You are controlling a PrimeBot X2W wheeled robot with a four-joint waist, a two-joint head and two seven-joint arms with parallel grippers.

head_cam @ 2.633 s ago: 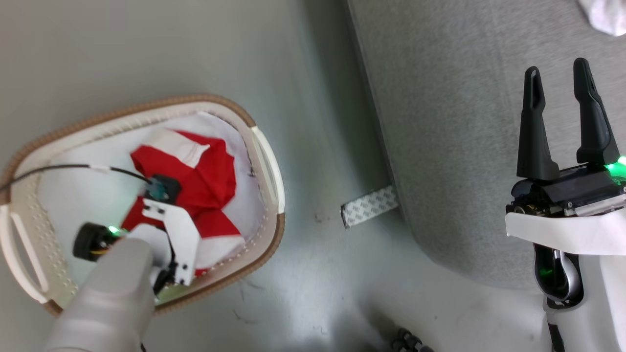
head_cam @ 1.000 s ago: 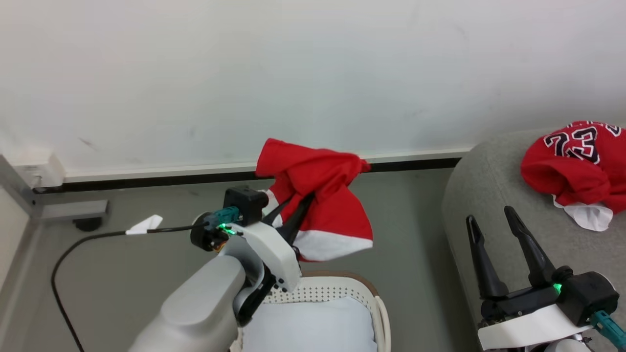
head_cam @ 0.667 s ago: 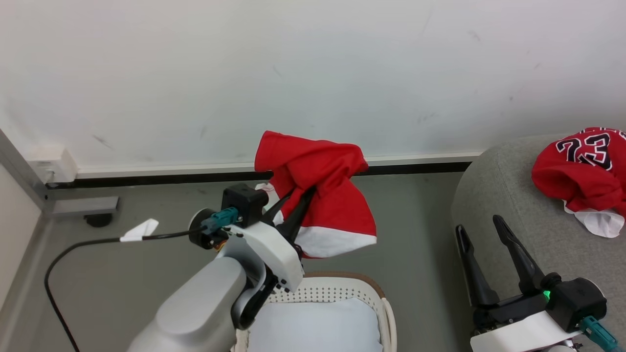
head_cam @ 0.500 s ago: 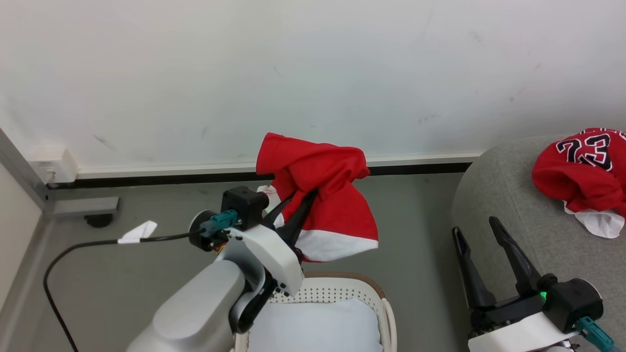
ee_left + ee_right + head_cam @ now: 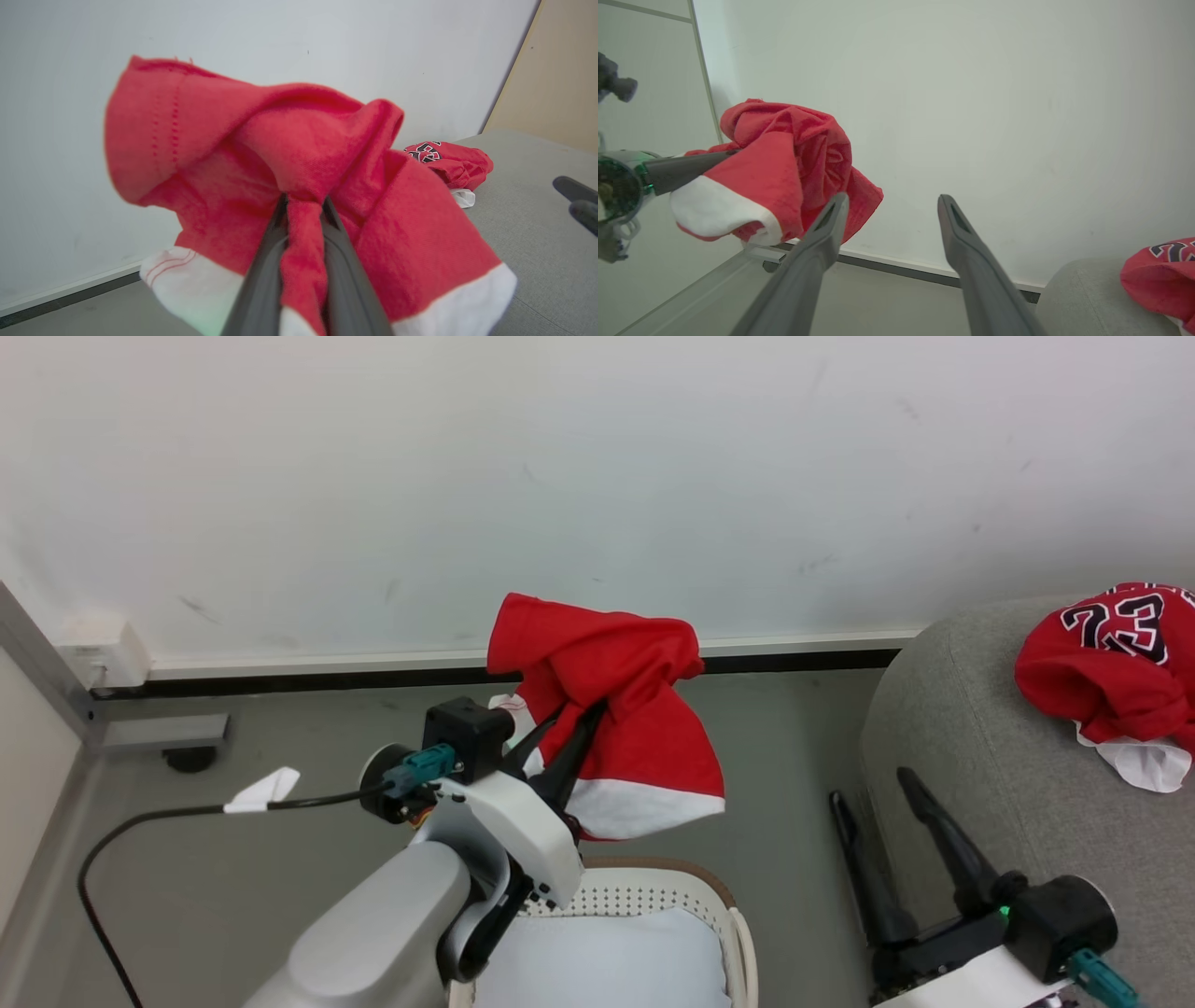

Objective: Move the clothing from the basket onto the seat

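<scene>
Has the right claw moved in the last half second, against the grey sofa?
Yes. In the head view the right claw has shifted left and slightly down, away from the sofa, which stays put.

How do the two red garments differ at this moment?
The plain red garment hangs in the air, pinched between the fingers of the left gripper. The number 23 jersey lies crumpled on the grey sofa, with nothing touching it. The held garment shows no print, while the jersey shows black numerals. Both are red with white trim.
</scene>
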